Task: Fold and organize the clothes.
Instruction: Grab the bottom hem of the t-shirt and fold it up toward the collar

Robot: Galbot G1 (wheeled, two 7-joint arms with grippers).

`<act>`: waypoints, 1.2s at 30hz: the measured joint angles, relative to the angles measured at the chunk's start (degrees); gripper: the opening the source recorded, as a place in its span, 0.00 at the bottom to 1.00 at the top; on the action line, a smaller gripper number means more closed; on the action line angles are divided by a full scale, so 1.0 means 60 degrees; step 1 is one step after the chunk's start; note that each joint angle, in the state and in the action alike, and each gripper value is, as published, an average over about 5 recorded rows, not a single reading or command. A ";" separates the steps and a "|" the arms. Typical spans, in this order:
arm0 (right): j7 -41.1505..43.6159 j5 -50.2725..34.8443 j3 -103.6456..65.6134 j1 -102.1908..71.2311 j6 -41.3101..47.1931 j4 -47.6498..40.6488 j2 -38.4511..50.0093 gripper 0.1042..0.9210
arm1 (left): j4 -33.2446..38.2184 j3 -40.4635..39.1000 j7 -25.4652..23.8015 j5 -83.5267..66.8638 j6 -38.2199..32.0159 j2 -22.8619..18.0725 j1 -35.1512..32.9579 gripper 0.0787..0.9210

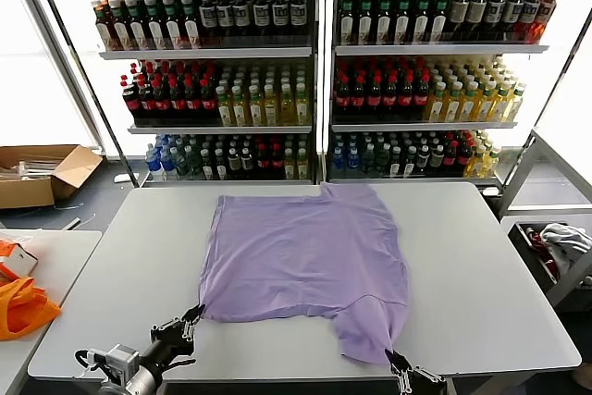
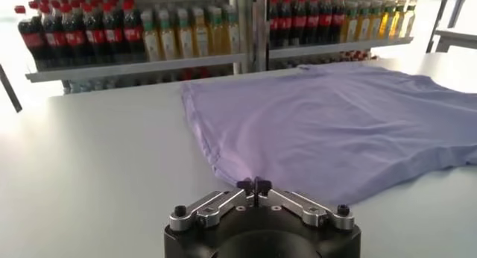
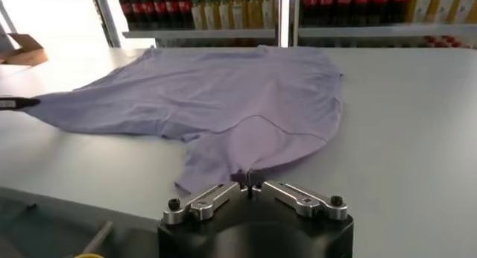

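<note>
A lavender T-shirt (image 1: 305, 256) lies spread on the grey table (image 1: 481, 293), partly folded, with a sleeve flap at its near right. My left gripper (image 1: 192, 314) is at the shirt's near left corner, shut on the fabric edge; in the left wrist view its gripper (image 2: 255, 183) pinches the hem of the shirt (image 2: 335, 125). My right gripper (image 1: 398, 360) is at the near right edge, shut on the flap; the right wrist view shows its gripper (image 3: 248, 182) pinching the shirt (image 3: 223, 95).
Shelves of drink bottles (image 1: 314, 71) stand behind the table. A bright orange bag (image 1: 23, 307) lies on a side table at left. A cardboard box (image 1: 37, 173) sits on the floor at left. A cart with cloth (image 1: 555, 247) stands at right.
</note>
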State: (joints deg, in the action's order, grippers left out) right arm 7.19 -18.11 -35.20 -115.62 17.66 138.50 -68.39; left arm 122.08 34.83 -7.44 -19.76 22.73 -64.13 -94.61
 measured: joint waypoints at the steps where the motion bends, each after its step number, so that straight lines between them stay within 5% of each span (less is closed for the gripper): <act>1: 0.0044 -0.0030 -0.0052 -0.0093 -0.0066 0.0082 0.0013 0.00 | 0.0100 0.0041 -0.0014 0.0033 0.0036 -0.0003 -0.0071 0.01; 17: -0.0005 -0.0960 -0.0353 0.0298 -0.0739 0.0480 0.0022 0.00 | 0.1311 0.0980 -0.0328 -0.0098 0.0832 0.0541 -0.0800 0.01; 36: -0.1435 -0.1723 0.0704 0.4994 -0.0488 -0.2437 0.0580 0.00 | -0.0548 0.0297 -0.0477 -0.1849 0.1313 0.1819 0.1857 0.01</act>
State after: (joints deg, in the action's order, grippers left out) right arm -1.42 -28.45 -30.98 -85.65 14.73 123.88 -64.91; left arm 118.80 36.61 -10.30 -30.85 30.61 -53.22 -83.46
